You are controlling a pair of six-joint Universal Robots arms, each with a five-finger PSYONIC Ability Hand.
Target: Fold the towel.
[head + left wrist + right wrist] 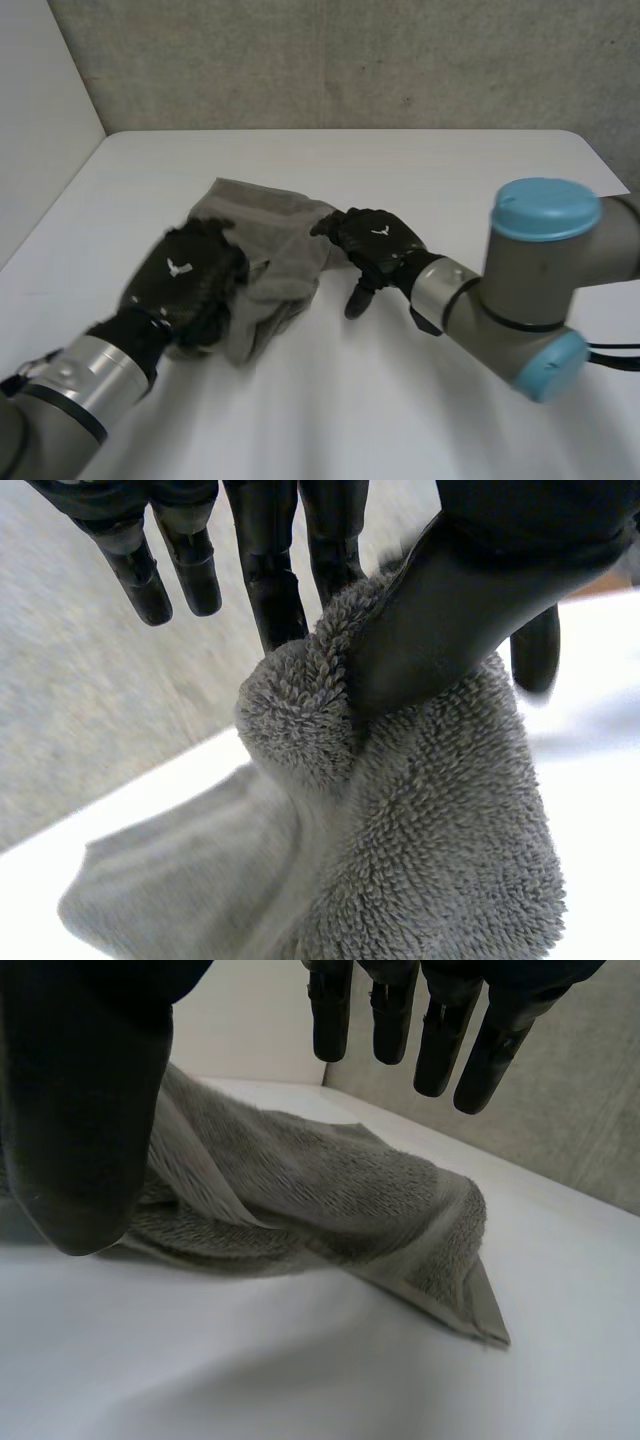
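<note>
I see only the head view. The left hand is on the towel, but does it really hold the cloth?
Observer: Yes. In its wrist view the left hand pinches a fold of the towel between thumb and fingers.
Operator: And the right hand?
Observer: Open. In its wrist view the right hand has straight fingers, with no cloth between them and the thumb.
Operator: Is a corner free?
Observer: Yes. One corner rests on the table, on the fingers' side of that hand.
</note>
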